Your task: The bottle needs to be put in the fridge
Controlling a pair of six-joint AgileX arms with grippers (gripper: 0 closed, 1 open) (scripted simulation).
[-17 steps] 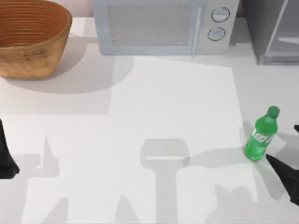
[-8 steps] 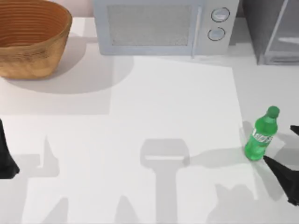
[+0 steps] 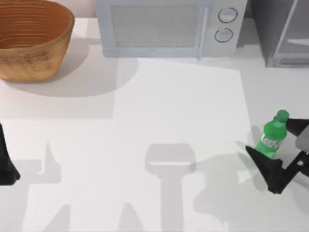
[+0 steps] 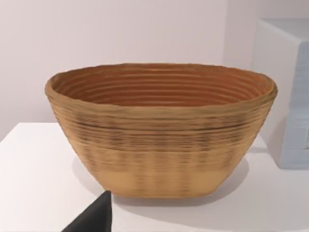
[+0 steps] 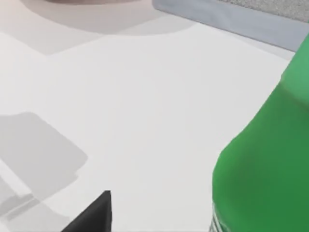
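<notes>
Bottle (image 3: 272, 138) between spread right fingers (image 3: 258, 159)

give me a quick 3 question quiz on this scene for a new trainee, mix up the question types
1. True or false: the bottle is standing upright on the table.
2. Which arm's tool is at the bottle? A) left B) right C) both
3. Fill in: the woven basket stands at the table's back ____ corner in the top view.

Key
1. True. It stands near the table's right edge, green cap up.
2. B. The right tool has a finger on each side of the bottle, not closed on it; the left tool is parked at the left edge.
3. Left, beside the microwave; the fridge is at the back right.
</notes>
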